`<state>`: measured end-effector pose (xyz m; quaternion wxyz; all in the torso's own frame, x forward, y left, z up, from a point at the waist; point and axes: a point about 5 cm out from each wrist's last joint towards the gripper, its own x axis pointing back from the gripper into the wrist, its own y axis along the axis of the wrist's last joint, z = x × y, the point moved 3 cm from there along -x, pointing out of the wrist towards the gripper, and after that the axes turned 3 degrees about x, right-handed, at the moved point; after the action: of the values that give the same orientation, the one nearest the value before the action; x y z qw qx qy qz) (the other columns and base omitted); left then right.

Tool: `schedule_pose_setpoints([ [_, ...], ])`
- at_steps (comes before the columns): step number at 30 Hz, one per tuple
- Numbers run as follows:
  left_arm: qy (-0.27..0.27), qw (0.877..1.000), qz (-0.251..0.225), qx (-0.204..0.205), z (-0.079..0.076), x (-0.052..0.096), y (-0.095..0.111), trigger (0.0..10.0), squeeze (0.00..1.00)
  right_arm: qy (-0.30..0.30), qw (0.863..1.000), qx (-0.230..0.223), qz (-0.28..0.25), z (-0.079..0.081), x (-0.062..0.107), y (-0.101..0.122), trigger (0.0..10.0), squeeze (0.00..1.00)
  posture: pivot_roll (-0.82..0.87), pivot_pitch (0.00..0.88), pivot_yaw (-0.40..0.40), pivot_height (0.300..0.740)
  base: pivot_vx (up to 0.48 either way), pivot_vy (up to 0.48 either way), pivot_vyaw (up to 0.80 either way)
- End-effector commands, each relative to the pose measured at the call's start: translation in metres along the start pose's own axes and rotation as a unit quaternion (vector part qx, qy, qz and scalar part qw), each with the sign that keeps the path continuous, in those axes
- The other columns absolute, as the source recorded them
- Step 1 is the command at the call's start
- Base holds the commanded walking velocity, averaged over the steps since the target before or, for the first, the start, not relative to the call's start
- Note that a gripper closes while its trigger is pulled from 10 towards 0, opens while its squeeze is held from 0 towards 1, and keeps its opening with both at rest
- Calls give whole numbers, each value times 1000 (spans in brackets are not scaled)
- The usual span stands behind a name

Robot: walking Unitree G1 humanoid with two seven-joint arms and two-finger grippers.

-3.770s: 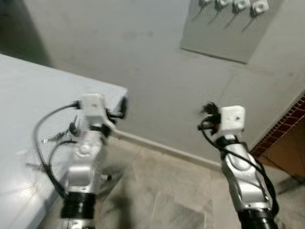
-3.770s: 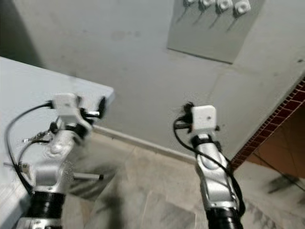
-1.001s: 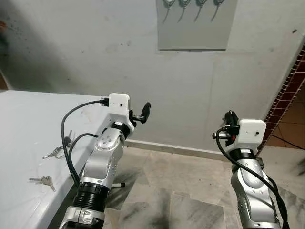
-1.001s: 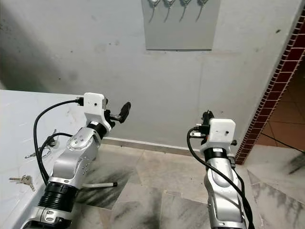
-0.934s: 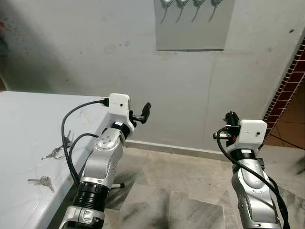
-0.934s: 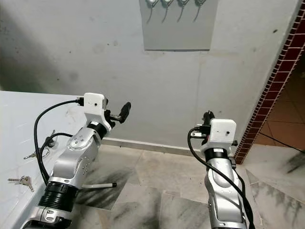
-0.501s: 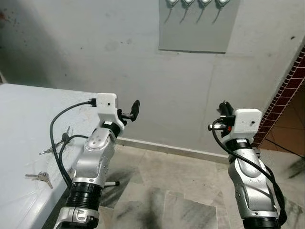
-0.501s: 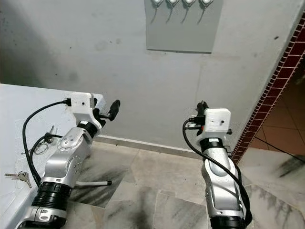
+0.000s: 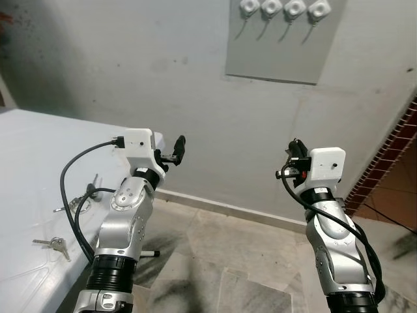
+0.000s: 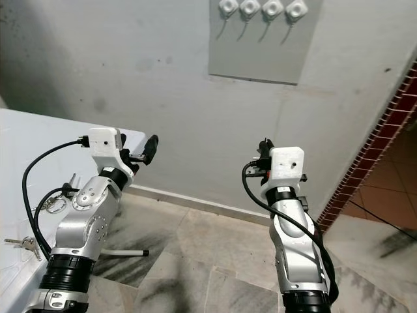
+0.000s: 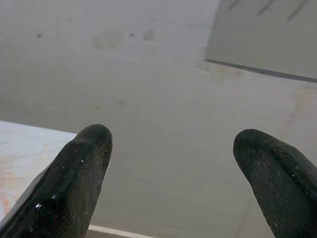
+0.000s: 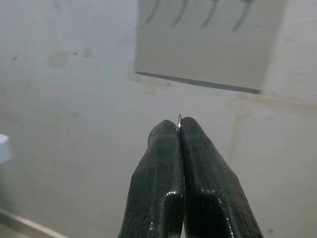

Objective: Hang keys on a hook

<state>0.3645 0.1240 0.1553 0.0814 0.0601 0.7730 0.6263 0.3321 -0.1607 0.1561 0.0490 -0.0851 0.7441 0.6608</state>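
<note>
Fingers of the right gripper point(image 12: 179, 130) press together on a thin key ring point(image 12: 179, 119), held up toward the grey board point(image 9: 280, 59) with four hooks point(image 9: 279, 14) high on the wall, with bare wall between. The left gripper point(image 11: 171, 148) is spread wide and holds nothing, raised beside the white table point(image 9: 39, 169), where two more key sets point(image 9: 55, 244) lie.

We see open air between us and the hook panel point(image 9: 281, 40); below the panel, the table point(image 9: 39, 150) corner juts beside our left gripper point(image 9: 180, 149)
</note>
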Motion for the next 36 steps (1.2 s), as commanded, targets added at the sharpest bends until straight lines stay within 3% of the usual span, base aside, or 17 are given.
schedule_pose_setpoints([
  [1, 3, 1000, -2, -1, 4, 2, 2, 10000, 0, 4, 1000, -6, -5, 4, -3, 3, 10000, 0, -23, 0, 6, 732, 337, 0, 0],
  [30, -21, 1000, -1, -11, -2, 0, 4, 10000, 0, -2, 1000, -12, -4, 8, 0, 1, 10000, 0, -30, 0, 23, 732, 402, 0, 0],
  [36, -19, 1000, -1, -10, -3, 1, 4, 10000, 0, -1, 1000, -14, 16, 7, 0, -5, 10000, 0, -28, 0, 21, 732, 437, 0, -262],
])
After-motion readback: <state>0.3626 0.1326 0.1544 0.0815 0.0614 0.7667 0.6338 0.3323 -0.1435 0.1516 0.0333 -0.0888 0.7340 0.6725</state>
